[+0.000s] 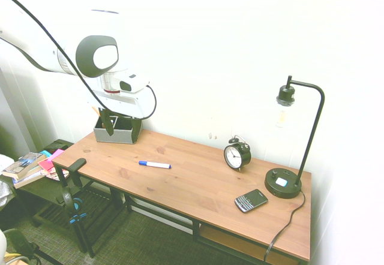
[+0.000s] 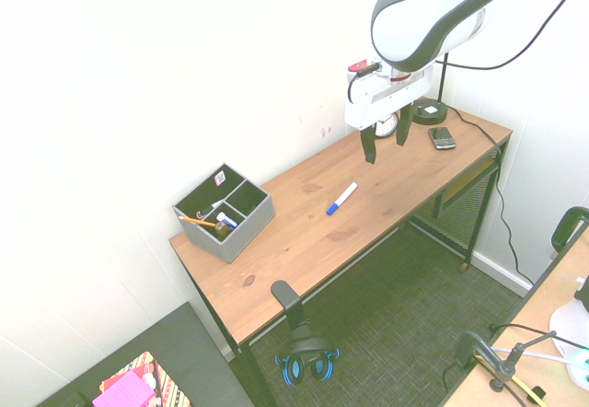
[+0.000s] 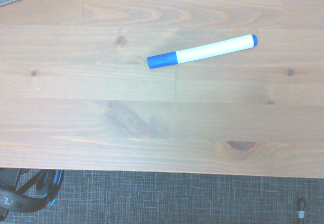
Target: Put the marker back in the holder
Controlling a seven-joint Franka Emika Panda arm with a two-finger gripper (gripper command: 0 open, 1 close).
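Jaws wide, empty, pointing straight down above marker point(image 2: 341, 198) on desk point(image 2: 386, 195).

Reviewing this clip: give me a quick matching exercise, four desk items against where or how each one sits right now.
Things:
1. marker
2. holder
3. alarm clock
4. gripper

States:
A. at one end of the desk, against the wall, pens inside
B. open, raised above the desk, holding nothing
C. lying flat on bare wood, mid-desk
D. upright, between the marker and the lamp

Pairs: 1-C, 2-A, 3-D, 4-B
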